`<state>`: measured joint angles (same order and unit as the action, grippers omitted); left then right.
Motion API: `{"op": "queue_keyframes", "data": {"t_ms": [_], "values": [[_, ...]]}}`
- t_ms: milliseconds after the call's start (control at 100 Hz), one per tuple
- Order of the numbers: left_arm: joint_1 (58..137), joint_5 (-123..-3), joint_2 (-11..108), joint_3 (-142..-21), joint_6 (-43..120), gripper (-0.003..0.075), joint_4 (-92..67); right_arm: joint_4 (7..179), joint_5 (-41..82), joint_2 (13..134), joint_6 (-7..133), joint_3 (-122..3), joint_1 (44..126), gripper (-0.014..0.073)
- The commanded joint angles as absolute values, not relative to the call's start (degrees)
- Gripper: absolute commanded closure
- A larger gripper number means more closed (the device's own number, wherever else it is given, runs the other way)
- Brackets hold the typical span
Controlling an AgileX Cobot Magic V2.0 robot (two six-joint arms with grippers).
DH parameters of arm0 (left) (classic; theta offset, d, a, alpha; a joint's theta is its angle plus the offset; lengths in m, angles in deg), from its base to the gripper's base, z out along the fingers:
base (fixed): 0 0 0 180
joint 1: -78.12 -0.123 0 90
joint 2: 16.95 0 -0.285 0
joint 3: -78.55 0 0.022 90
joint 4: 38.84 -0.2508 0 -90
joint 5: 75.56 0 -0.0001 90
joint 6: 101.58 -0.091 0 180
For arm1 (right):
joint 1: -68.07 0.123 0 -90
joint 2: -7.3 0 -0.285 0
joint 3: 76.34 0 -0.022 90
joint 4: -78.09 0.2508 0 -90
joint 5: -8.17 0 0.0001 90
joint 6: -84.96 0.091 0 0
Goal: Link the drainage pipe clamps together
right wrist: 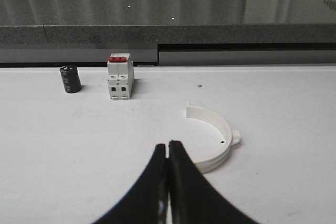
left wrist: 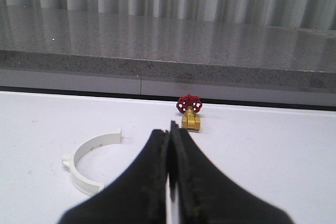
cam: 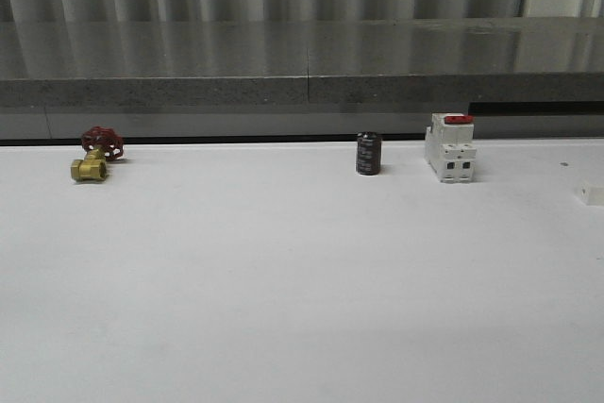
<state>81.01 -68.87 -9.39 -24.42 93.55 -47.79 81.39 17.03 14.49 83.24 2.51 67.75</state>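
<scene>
One drainage pipe clamp (left wrist: pixel 84 165), a white half ring with a small outer lug, lies flat on the white table in the left wrist view, just beside my left gripper (left wrist: pixel 169 129). That gripper's black jaws are pressed together with nothing between them. The other drainage pipe clamp (right wrist: pixel 216 141), also a white half ring with a lug, lies on the table in the right wrist view, close beside my right gripper (right wrist: pixel 168 146). Its jaws are shut and empty too. The two clamps lie apart.
A brass valve with a red handwheel (cam: pixel 95 155) (left wrist: pixel 190 113) stands at the table's far left. A dark cylinder (cam: pixel 368 154) (right wrist: pixel 70 78) and a white breaker with a red switch (cam: pixel 449 147) (right wrist: pixel 119 75) stand at the back. One end of the right-hand clamp shows at the right edge of the front view.
</scene>
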Motion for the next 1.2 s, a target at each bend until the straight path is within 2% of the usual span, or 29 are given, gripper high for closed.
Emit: {"op": "queue_keyframes", "data": {"t_ms": [0, 300, 450, 640, 890, 1050, 1190], "values": [[80.89, -73.67, -11.24, -21.71, 93.77, 0.0741, -47.77, 81.44, 12.23, 13.67, 82.84, 1.39, 67.50, 0.0661], [80.89, -74.66, -11.24, -22.22, 93.77, 0.0741, -47.54, 81.44, 12.23, 13.67, 82.84, 1.39, 67.50, 0.0661], [80.89, -73.24, -10.29, -27.38, 94.04, 0.0741, -42.45, 81.44, 12.23, 13.67, 82.84, 1.39, 67.50, 0.0661], [80.89, -62.29, -2.73, -39.00, 94.04, 0.0741, -43.09, 81.44, 12.23, 13.67, 82.84, 1.39, 67.50, 0.0661], [80.89, -44.54, 13.45, -55.96, 94.04, 0.0741, -49.93, 81.44, 12.23, 13.67, 82.84, 1.39, 67.50, 0.0661], [80.89, -39.53, 20.46, -61.86, 94.04, 0.0741, -50.09, 81.44, 12.23, 13.67, 82.84, 1.39, 67.50, 0.0661], [80.89, -39.12, 23.94, -62.49, 94.04, 0.0741, -50.09, 81.44, 12.23, 13.67, 82.84, 1.39, 67.50, 0.0661]]}}
